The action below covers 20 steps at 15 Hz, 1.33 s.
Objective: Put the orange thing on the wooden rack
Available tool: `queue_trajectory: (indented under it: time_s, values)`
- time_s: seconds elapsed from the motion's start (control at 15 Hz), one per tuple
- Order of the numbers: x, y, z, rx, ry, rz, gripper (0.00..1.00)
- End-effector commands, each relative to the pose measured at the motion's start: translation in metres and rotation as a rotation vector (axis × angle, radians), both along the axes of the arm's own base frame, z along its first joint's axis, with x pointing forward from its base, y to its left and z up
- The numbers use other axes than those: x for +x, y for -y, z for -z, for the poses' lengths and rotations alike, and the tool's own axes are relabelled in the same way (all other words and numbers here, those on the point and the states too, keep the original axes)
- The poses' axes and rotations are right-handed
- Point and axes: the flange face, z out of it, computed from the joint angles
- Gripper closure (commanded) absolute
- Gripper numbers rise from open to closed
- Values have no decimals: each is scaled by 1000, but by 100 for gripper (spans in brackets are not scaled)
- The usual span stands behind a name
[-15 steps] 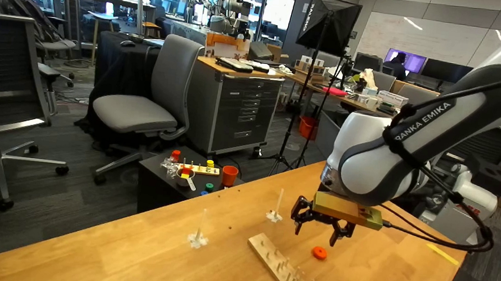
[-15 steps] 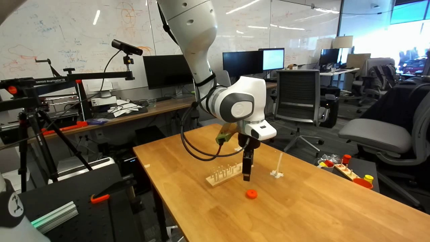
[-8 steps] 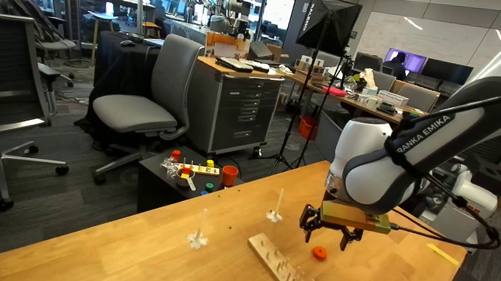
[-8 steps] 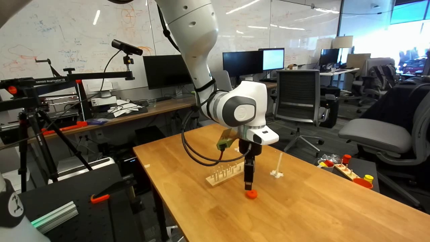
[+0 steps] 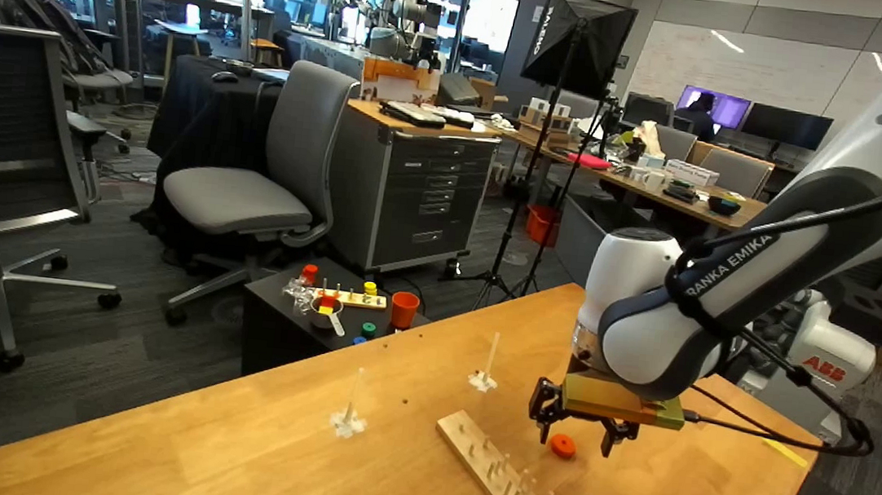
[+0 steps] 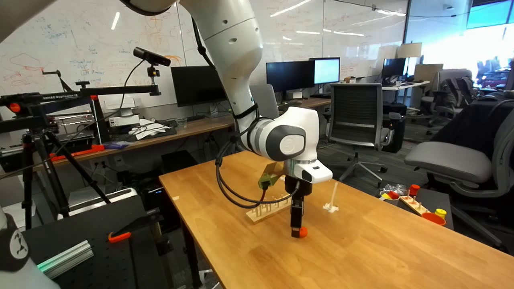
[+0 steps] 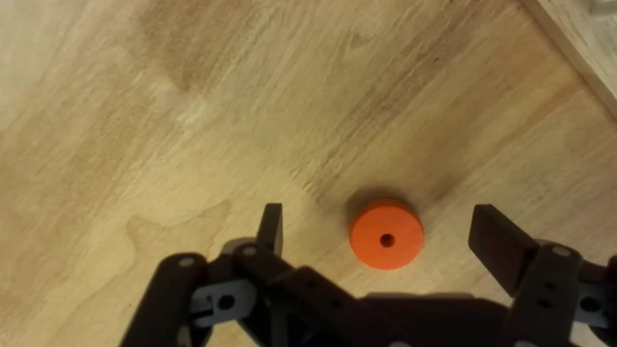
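Observation:
The orange thing is a round disc with a small centre hole. It lies flat on the wooden table in both exterior views [image 5: 563, 446] [image 6: 303, 232] and in the wrist view [image 7: 385, 225]. My gripper [image 7: 377, 212] is open and empty, pointing down low over the disc. In the wrist view the disc sits between the two fingers, with a gap on each side. The gripper also shows in both exterior views [image 5: 574, 447] [image 6: 296, 234]; a finger partly hides the disc in one. The wooden rack [image 5: 480, 463] with several upright pegs lies beside them [image 6: 257, 218]; its edge shows in the wrist view [image 7: 585, 46].
Two thin upright sticks [image 5: 492, 357] [image 5: 352, 402] are taped to the table; one also shows in an exterior view [image 6: 333, 196]. A yellow strip [image 5: 786, 454] lies near the table's edge. A low black side table holds an orange cup [image 5: 404, 309] and coloured pieces.
My gripper has come down toward the orange disc, shifting slightly sideways at first, and its fingers now hang around it. It has stayed open. The disc and the rack have not moved.

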Motion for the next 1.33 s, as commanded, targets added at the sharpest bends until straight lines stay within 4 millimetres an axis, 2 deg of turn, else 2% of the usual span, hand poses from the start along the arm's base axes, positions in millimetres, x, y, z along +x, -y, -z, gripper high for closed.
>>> queue_trajectory:
  time_s: [0.0,0.07,0.13,0.47,0.67,1.07,1.13,1.2,1.27]
  values:
    - [5,-6,8,-14,-12,-25,0]
    - [3,-10,8,-13,-37,-73,0]
    - [-1,-3,10,-4,-17,-22,0]
    - [-1,-8,11,-6,-29,-48,0]
    - [15,-17,11,68,33,152,0]
    - [22,-30,-3,190,128,395,0]
    - [16,-29,-5,181,148,358,0]
    - [3,-21,-3,161,75,186,0]
    - [0,-21,-2,182,74,141,0]
